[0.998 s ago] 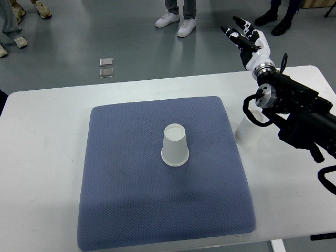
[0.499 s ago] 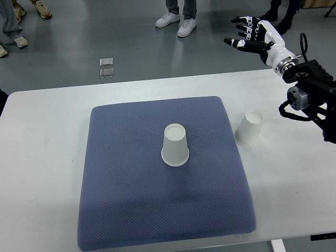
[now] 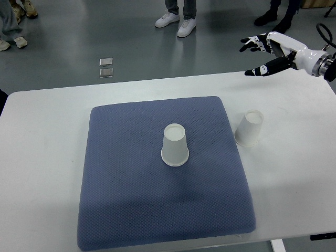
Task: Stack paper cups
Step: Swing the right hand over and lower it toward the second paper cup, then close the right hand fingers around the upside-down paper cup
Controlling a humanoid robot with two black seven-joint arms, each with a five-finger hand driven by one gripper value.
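One white paper cup (image 3: 175,146) stands upside down near the middle of the blue-grey mat (image 3: 131,199). A second white paper cup (image 3: 249,128) stands upside down on the white table (image 3: 42,157), just off the mat's right edge. My right hand (image 3: 265,50) hangs high beyond the table's far right corner, fingers spread, holding nothing, well above and behind the second cup. The left arm does not show.
Beyond the table's far edge is grey floor, with several people's shoes (image 3: 176,23) and two small square floor plates (image 3: 106,67). A dark fitting (image 3: 323,237) sits at the table's near right corner.
My right arm has swung out to the right, off the table. It no longer covers the second cup. Both cups have stayed in place.
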